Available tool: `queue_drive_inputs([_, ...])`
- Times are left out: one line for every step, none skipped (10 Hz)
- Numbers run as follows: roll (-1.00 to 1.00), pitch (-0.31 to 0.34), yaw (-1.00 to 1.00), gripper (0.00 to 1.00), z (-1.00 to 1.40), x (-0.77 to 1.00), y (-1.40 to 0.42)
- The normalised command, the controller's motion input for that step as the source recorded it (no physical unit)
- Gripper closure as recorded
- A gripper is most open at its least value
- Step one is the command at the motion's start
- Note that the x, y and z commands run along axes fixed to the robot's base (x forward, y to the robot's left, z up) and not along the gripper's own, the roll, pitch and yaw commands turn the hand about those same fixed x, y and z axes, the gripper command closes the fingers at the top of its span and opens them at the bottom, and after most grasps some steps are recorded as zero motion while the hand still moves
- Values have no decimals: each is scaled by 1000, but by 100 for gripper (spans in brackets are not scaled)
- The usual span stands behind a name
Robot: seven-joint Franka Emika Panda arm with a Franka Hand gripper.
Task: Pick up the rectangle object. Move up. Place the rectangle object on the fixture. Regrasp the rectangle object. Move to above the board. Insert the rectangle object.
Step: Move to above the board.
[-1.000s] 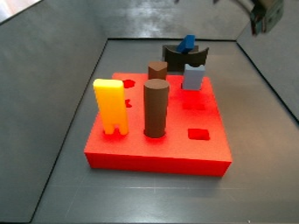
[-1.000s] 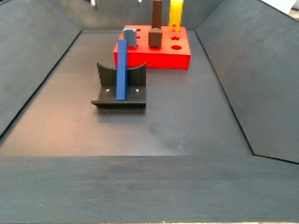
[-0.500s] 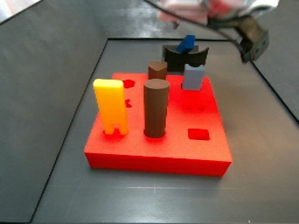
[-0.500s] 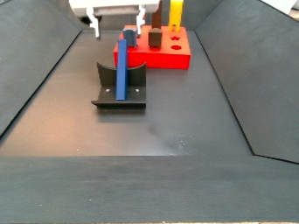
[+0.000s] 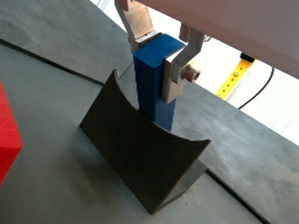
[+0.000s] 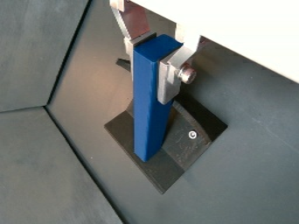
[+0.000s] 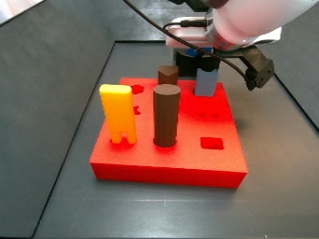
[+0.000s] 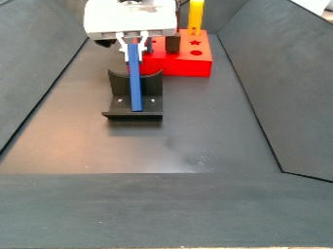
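Observation:
The rectangle object (image 5: 155, 92) (image 6: 149, 109) (image 8: 134, 83), a long dark blue bar, leans at a slant in the black fixture (image 5: 128, 153) (image 6: 177, 156) (image 8: 135, 110). In both wrist views my gripper (image 5: 158, 63) (image 6: 155, 54) has its silver fingers pressed against opposite sides of the bar's top end, shut on it. In a side view the gripper (image 8: 132, 41) sits directly over the bar, in front of the red board (image 8: 196, 64). From the opposite side, the gripper (image 7: 200, 58) and the arm partly hide the bar and the fixture behind the board (image 7: 169, 161).
On the board stand a yellow-orange block (image 7: 117, 112), a tall brown cylinder (image 7: 166, 117), a shorter brown triangular prism (image 7: 167, 74) and a pale grey-blue peg (image 7: 206, 86). Sloping grey walls (image 8: 53, 88) enclose the floor on both sides.
The gripper came down from above with its fingers apart and has closed on the top of the blue bar. The bar and fixture have not moved.

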Motion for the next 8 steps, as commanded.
queue_drive_inputs([-102, 198, -139, 100, 1000, -108, -112])
queue_drive_inputs([-106, 199, -122, 100, 1000, -109, -112])
queue_drive_inputs([-115, 192, -58, 100, 1000, -108, -101])
queue_drive_inputs([-118, 184, 17, 100, 1000, -106, -94])
queue_drive_inputs([-105, 175, 45, 100, 1000, -106, -93])
queue_drive_inputs([-69, 149, 88, 100, 1000, -102, -88])
queue_drive_inputs([-56, 124, 111, 100, 1000, -97, -84])
queue_drive_inputs([-47, 95, 124, 100, 1000, -93, -80])
